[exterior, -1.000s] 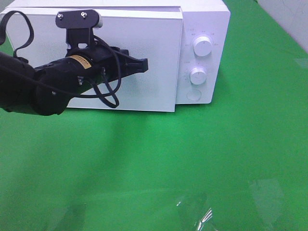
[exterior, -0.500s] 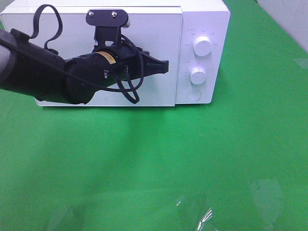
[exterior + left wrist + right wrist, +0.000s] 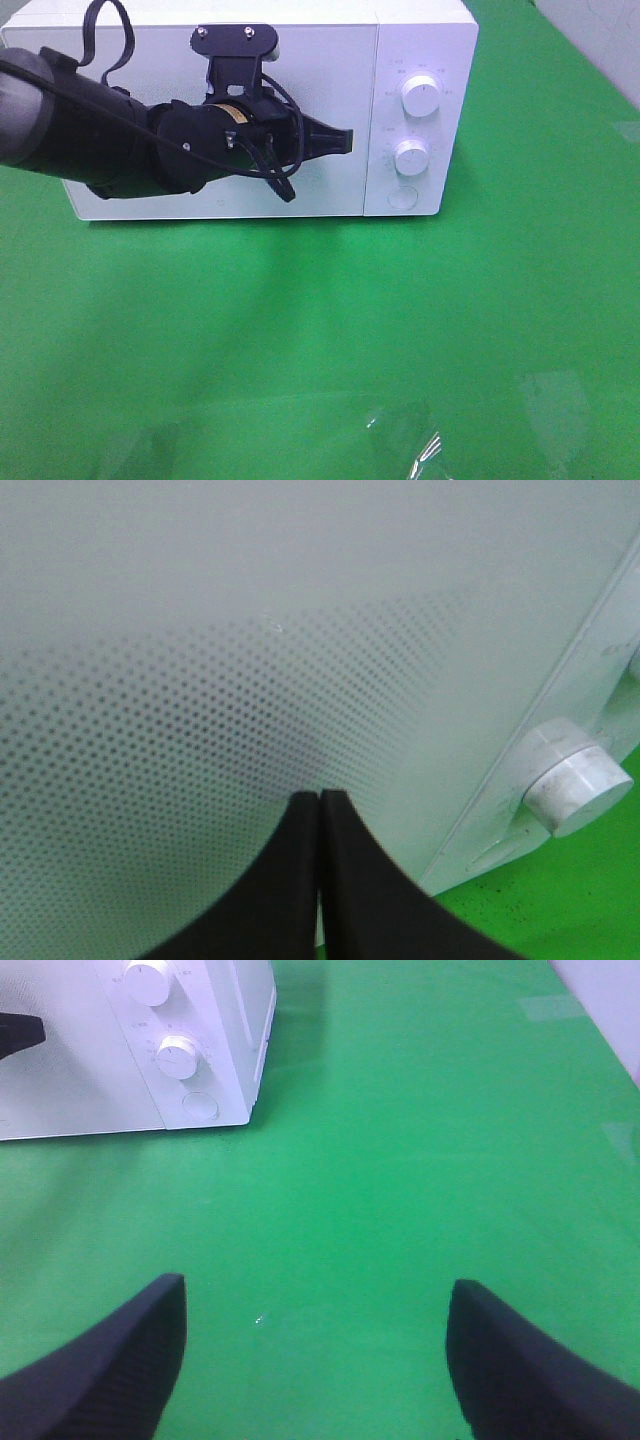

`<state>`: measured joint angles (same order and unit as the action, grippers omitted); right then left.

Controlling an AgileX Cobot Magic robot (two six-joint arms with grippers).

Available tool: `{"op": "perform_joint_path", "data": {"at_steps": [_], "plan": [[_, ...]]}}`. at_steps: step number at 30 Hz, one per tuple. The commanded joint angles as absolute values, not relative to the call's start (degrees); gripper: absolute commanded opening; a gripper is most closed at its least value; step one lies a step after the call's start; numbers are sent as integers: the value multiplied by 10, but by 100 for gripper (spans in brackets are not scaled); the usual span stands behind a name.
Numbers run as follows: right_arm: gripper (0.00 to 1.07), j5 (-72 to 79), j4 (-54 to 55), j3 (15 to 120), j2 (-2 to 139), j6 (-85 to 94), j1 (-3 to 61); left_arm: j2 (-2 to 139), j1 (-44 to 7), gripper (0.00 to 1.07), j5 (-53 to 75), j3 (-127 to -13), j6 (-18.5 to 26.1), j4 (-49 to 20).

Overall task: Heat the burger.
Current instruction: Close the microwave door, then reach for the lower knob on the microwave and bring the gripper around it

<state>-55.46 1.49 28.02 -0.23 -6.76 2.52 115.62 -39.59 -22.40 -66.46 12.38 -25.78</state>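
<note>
Black left arm (image 3: 100, 150), looped black cables (image 3: 278, 178), two-screw bracket (image 3: 236, 40), perhaps a yellow label (image 3: 232, 113); tapered black gripper (image 3: 346, 141).

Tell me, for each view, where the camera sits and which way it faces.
Exterior high: mounted high in front, looking down at the microwave on the green cloth; the left arm and shut left end effector show.
Left wrist: behind the left end effector, close up on the microwave door; that end effector shows, shut.
Right wrist: behind the open right end effector, looking over the cloth toward the microwave.
Shared: exterior and right wrist views both show the upper knob.
</note>
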Motion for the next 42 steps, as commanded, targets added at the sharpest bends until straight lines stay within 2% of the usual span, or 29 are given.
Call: {"op": "perform_joint_path", "data": {"at_steps": [1, 4, 6, 7, 8, 9, 10, 11, 12, 13, 25, 30, 33, 34, 35, 37, 40, 42], "plan": [[70, -548, 17, 280, -17, -74, 22, 1136, -405, 0, -201, -678, 133, -283], [70, -548, 17, 280, -17, -75, 22, 1128, -418, 3, -172, -678, 147, -283], [70, -548, 17, 280, -17, -75, 22, 1112, -435, 22, -124, -678, 164, -283], [70, -548, 17, 280, -17, -75, 22, 1112, -435, 22, -124, -678, 164, -283], [70, -548, 17, 280, -17, -75, 22, 1100, -445, 43, -85, -678, 166, -283], [70, -548, 17, 280, -17, -75, 22, 1100, -445, 43, -85, -678, 166, -283], [70, -548, 17, 280, -17, -75, 22, 1088, -453, 70, -48, -678, 165, -283], [70, -548, 17, 280, -17, -75, 22, 1088, -453, 70, -48, -678, 165, -283], [70, -548, 17, 280, -17, -75, 22, 1083, -455, 83, -31, -678, 165, -283], [70, -548, 17, 280, -17, -75, 22, 1074, -458, 100, 13, -678, 165, -283], [70, -548, 17, 280, -17, -75, 22, 1032, -458, 99, 293, -678, 160, -275], [70, -548, 17, 280, -17, -75, 22, 1020, -456, 99, 340, -678, 160, -252], [70, -548, 17, 280, -17, -75, 22, 1008, -451, 99, 383, -678, 134, -235], [70, -548, 17, 280, -17, -75, 22, 1002, -438, 99, 413, -678, 97, -225], [70, -548, 17, 280, -17, -75, 22, 1002, -438, 99, 413, -678, 97, -225], [70, -548, 17, 280, -17, -75, 22, 998, -394, 99, 484, -678, 34, -197], [70, -548, 17, 280, -17, -75, 22, 998, -380, 99, 508, -678, 26, -191], [70, -548, 17, 280, -17, -75, 22, 998, -324, 99, 582, -678, 15, -179]]}}
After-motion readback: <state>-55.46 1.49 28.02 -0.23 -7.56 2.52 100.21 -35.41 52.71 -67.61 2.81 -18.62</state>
